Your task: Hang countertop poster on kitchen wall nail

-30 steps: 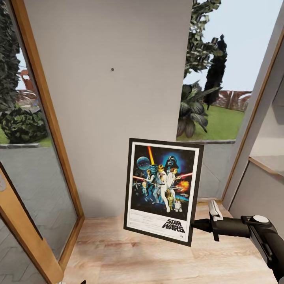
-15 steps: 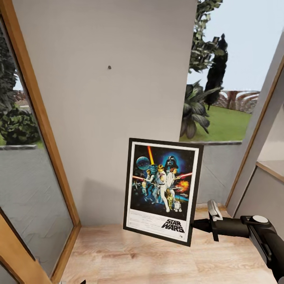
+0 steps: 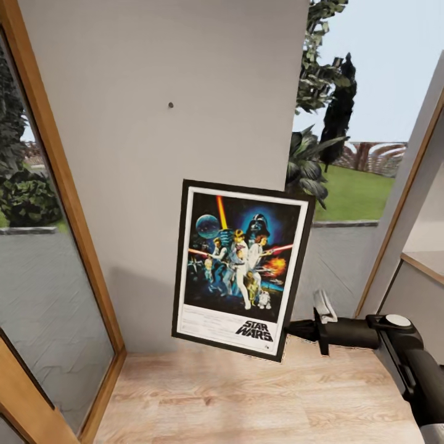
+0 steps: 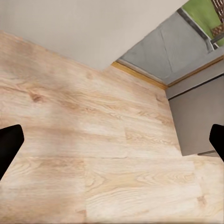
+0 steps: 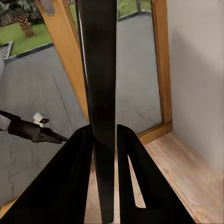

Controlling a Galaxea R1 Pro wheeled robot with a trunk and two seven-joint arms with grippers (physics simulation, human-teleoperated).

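The poster [image 3: 240, 268], black-framed with a white border and the Star Wars logo, hangs upright and slightly tilted in front of the light-grey wall [image 3: 154, 185]. My right gripper [image 3: 288, 330] is shut on its lower right edge. In the right wrist view the poster [image 5: 100, 84] runs edge-on between the two dark fingers [image 5: 70, 177]. One wall nail [image 3: 171, 105] is a dark speck on the wall, above and left of the poster's top edge. My left gripper [image 4: 112, 142] is open over the wooden floor, nothing between its fingertips [image 4: 9, 144].
Wood-framed glass panels stand at the left [image 3: 55, 246] and the right [image 3: 394, 203] of the wall panel, with garden plants outside. A grey cabinet front [image 3: 413, 296] sits at the right. Light wooden floor [image 3: 246, 401] lies below.
My right gripper has carried the poster up and to the left, closer to the nail. Between the two earlier frames the view itself shifted slightly.
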